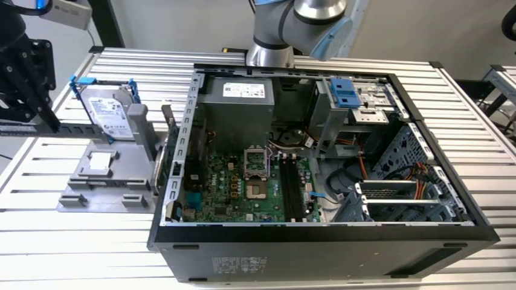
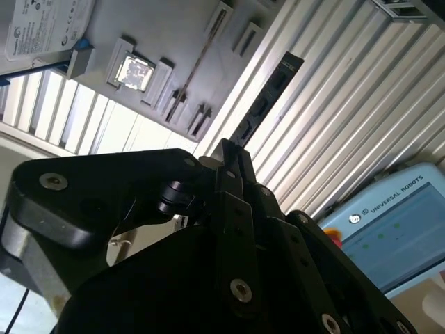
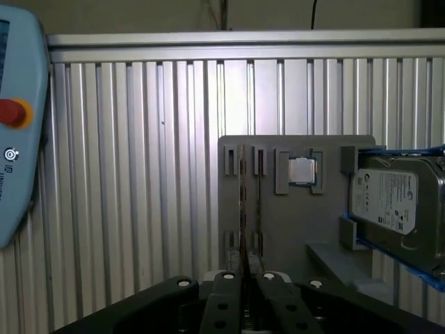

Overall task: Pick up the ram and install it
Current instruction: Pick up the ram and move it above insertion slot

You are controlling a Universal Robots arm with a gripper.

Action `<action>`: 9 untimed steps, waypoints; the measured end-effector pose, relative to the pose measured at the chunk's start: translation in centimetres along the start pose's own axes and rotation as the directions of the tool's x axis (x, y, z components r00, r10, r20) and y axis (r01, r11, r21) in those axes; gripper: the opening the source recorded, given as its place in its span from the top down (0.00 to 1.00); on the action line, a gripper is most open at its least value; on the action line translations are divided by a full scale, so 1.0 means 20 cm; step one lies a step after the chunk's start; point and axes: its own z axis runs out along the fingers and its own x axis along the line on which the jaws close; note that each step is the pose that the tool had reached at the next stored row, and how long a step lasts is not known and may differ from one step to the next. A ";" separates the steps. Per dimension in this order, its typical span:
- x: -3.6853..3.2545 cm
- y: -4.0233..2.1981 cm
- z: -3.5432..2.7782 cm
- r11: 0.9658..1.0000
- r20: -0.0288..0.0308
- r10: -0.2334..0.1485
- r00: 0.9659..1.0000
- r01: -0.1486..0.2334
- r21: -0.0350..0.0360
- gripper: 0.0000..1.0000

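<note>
— Where do we stand with the ram?

— Our gripper (image 3: 245, 268) has its jaws pinched on the ram (image 2: 268, 97). In both wrist views the thin stick juts out from between the fingertips. In the second wrist view it hangs over the ribbed table (image 2: 334, 104), beside the grey holder (image 1: 113, 184) and not seated in it.

— So we are carrying it. How do we do that well?

— We judge the grip matters most. The stick is thin and long, so we want it square in the jaws, not skewed, and moved without jolts. In the exterior view we are at the exterior view's left, well apart from the computer case (image 1: 322, 232). The stick has to clear the case wall, and it should stay parallel to the memory slots (image 1: 294, 187). A tilted stick could jam, or bend the board.

— What is in the holder now?

— The hard drive (image 1: 109, 115) leans in its blue frame at the far end. A processor chip (image 3: 300, 170) lies flat in its square pocket. The narrow grooves next to the chip look unfilled in the second wrist view.

— And the case?

— It lies open on its side. Inside we see the motherboard (image 1: 229, 181), with the long black memory slots near its middle, and they look bare. A power supply (image 1: 241, 103) sits at the back, and cables run loose on the exterior view's right.
</note>
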 end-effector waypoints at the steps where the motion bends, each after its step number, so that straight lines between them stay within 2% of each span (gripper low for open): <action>1: 0.000 0.000 -0.012 1.000 0.000 0.000 1.000 0.000 0.000 1.00; 4: 0.000 0.000 -0.035 1.000 0.000 0.000 1.000 0.000 -0.001 1.00; 9: 0.000 -0.006 -0.036 1.000 0.000 0.000 1.000 0.000 -0.002 1.00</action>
